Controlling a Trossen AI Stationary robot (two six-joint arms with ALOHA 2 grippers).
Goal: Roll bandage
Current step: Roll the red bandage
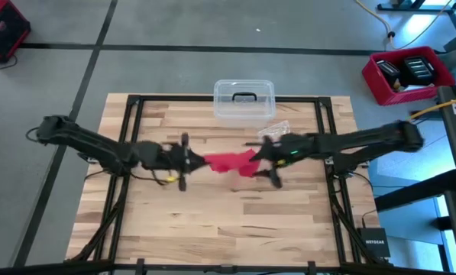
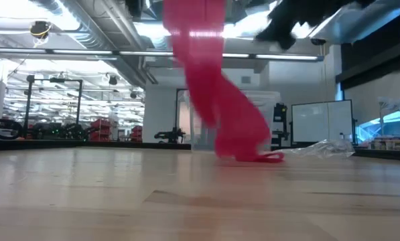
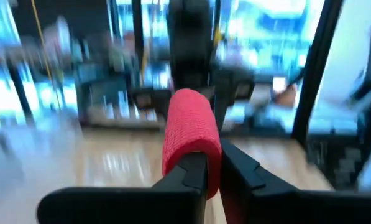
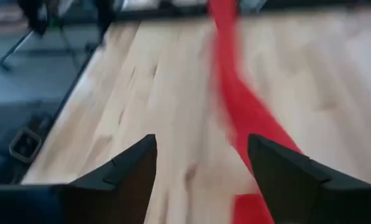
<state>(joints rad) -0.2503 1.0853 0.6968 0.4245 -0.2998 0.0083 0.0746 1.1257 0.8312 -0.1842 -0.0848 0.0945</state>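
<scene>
Bandage (image 1: 229, 162) hangs mid-table between both grippers, its tail touching the wood. Left gripper (image 3: 213, 171) is clamped on one flat end; right gripper (image 4: 201, 158) stands open, empty. Risk: slack strip winds unevenly or slips free.

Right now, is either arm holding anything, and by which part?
The left gripper has its jaws shut on the bandage, clamping one flat end. The right gripper is open, holding nothing.
</scene>
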